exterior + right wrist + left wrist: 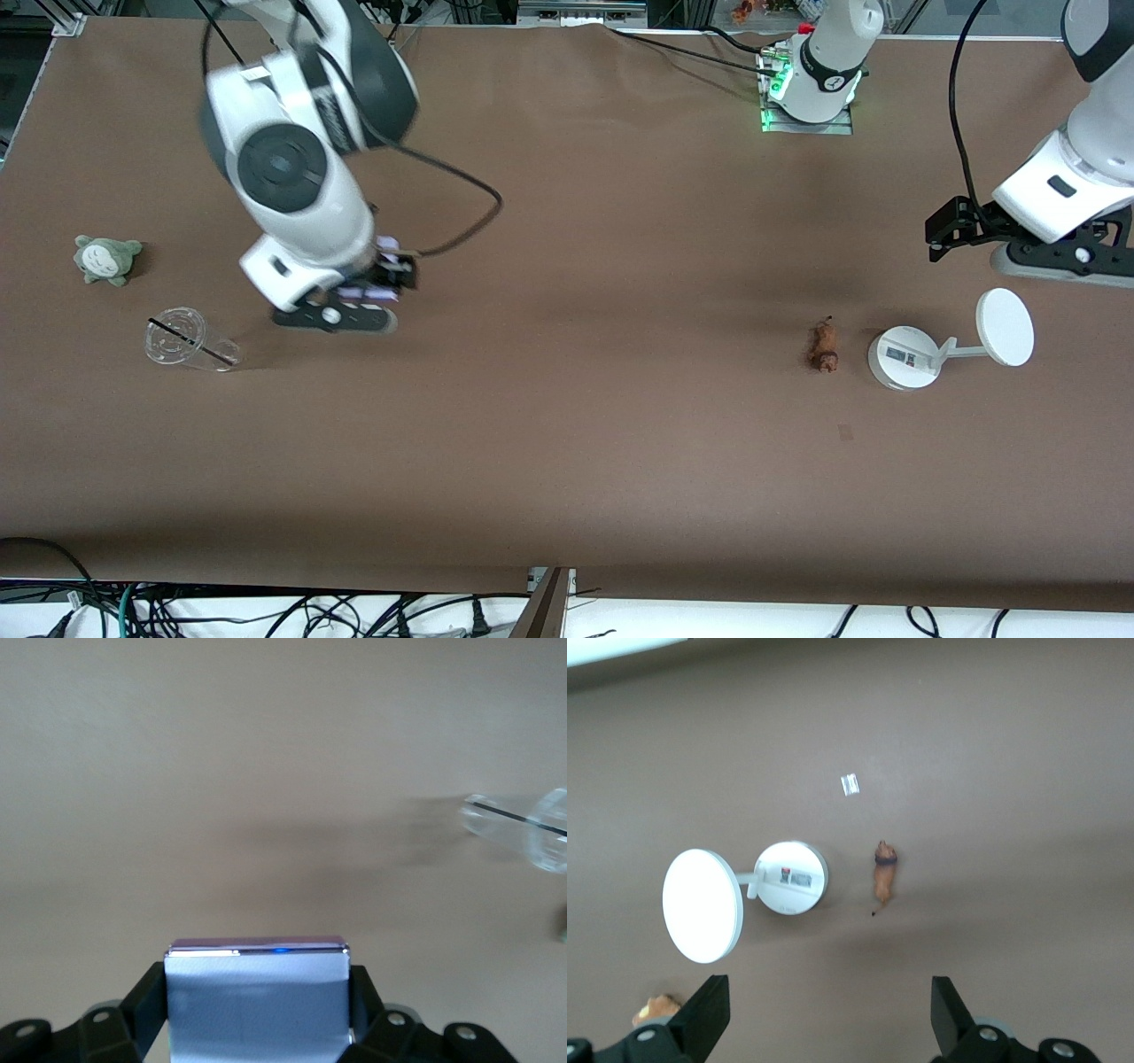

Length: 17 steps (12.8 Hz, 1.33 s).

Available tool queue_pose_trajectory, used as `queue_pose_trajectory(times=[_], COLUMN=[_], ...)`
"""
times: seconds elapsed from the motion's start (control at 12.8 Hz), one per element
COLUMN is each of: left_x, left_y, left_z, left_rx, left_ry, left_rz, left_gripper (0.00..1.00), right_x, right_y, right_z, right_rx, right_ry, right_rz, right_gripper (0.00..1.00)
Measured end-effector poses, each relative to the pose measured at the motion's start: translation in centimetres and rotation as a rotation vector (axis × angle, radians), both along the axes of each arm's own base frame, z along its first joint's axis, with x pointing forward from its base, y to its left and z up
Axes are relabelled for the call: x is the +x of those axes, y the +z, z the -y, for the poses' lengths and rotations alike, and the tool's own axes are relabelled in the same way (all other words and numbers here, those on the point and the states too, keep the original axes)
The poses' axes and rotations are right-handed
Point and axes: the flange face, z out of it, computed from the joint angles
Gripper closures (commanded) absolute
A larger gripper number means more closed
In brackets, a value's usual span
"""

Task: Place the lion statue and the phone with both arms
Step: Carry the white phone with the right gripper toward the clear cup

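Observation:
The lion statue [824,346] is a tiny orange-brown figurine lying on the brown table beside the white stand's round base [902,357], on that base's side toward the right arm's end. It also shows in the left wrist view [884,881]. My left gripper [943,232] is open and empty, up over the table near the left arm's end; its fingers [709,1014] stand wide apart. My right gripper [390,276] is shut on the phone [257,1001], a pale lavender slab, held above the table near the right arm's end.
The stand carries a white disc [1005,326] on an arm. A clear cup [182,339] with a dark straw lies near the right gripper. A grey-green plush [106,259] sits near the right arm's end. A brown plush [654,1010] shows at the left wrist view's edge.

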Motion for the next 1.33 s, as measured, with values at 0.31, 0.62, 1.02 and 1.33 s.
queue_pose_trajectory(times=[0.31,0.62,1.02,1.33], left_x=[-1.5,-1.8,-1.9,-1.9], left_y=[-0.3,-0.4,-0.5,-0.5], left_z=[-2.1,-1.7,-1.7,-1.7], left_rx=[-0.02,-0.019,-0.018,-0.018], left_ry=[0.046,0.041,0.04,0.04], left_rz=[-0.037,-0.064,-0.067,-0.069], left_gripper=[0.0,0.0,0.0,0.0], right_x=[-0.9,-0.1,2.1,3.9], right_y=[4.9,4.5,-3.5,-10.4], right_z=[8.1,15.3,18.8,18.8], right_rx=[0.004,0.053,0.12,0.093], right_ry=[0.036,0.088,0.108,0.148], right_rz=[-0.057,-0.105,-0.044,0.0], right_gripper=[1.0,1.0,1.0,1.0])
